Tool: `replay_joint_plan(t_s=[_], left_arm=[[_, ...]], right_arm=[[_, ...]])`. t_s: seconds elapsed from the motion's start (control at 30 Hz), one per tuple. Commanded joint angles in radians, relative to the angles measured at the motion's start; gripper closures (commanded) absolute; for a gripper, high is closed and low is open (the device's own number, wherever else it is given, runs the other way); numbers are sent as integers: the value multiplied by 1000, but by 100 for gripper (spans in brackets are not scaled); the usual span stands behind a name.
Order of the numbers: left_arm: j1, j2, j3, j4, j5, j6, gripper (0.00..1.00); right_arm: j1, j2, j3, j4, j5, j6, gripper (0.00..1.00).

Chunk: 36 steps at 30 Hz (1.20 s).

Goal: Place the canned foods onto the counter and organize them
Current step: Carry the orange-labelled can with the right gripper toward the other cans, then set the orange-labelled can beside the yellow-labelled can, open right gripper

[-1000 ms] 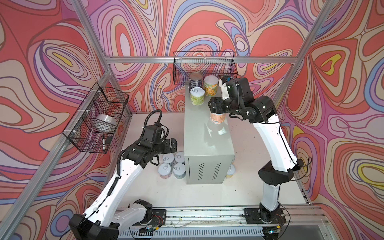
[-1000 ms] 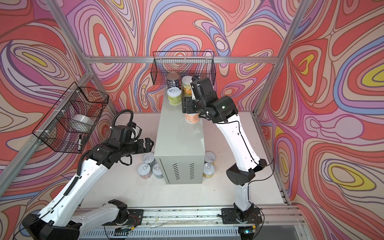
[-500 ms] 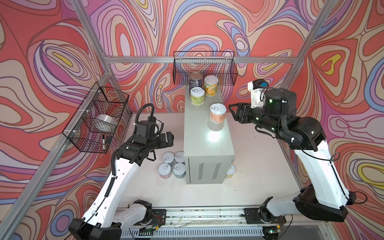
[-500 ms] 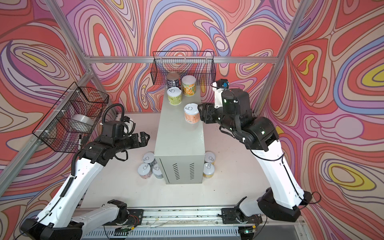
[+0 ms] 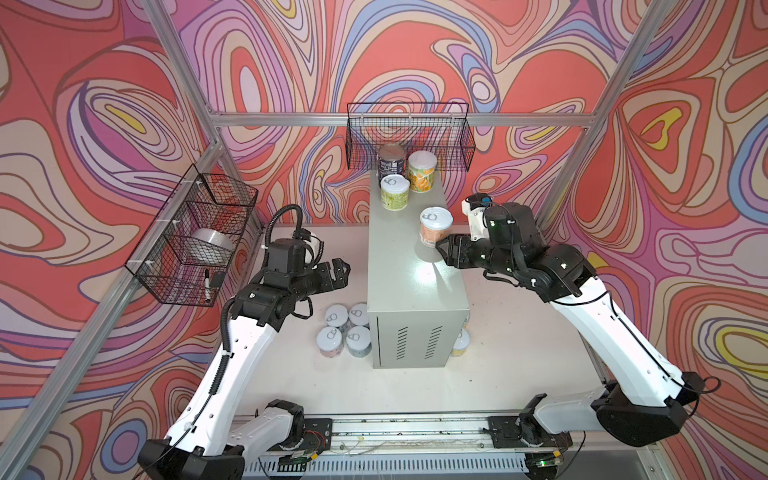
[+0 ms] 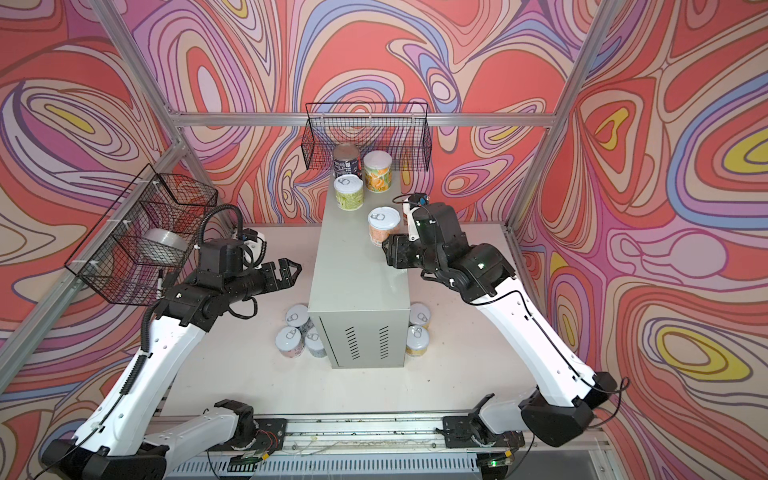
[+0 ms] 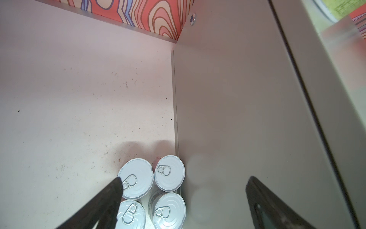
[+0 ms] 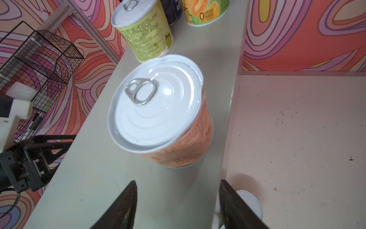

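Black left gripper (image 5: 343,272) hangs over the white table (image 5: 519,353), jaws spread wide and empty. Near it, four tins (image 5: 331,337) stand packed together on the table, touching. The wrist view shows two of them close against the left wall of the counter (image 5: 409,270). At the far end of the counter top a navy tin (image 5: 390,162), a yellow tin (image 5: 422,170) and a green tin (image 5: 395,197) make a tight group. An orange tin (image 5: 435,228) stands alone nearer the middle, upright, close to the right edge. The right gripper (image 5: 444,251) is just beside it, jaws parted, holding nothing. Its wrist view shows a gap between fingertips and tin. Two more tins (image 6: 417,338) wait on the table, right of the counter.

I judge that the orange tin is not yet in place and comes before the four. The left gripper should then take an outer tin, away from the wall, because between packed tins a finger has no room. It should come down straight and close low on the body. The right gripper should move the orange tin back beside the other tins without pushing it toward the edge.
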Motion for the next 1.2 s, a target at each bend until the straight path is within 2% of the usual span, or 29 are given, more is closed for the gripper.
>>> replay_joint_plan(t_s=[0.0,0.87,1.17], left_arm=[[6,-32,-21,6,-10,-10,3],[5,9,-18,0,-10,9,4],[6,21,-14,6,-12,10,4]], right_arm=[[5,22,-5,62,11,-5,33],[2,244,193,131,142,-106,35],[-18,322,265,140,172,-98,35]])
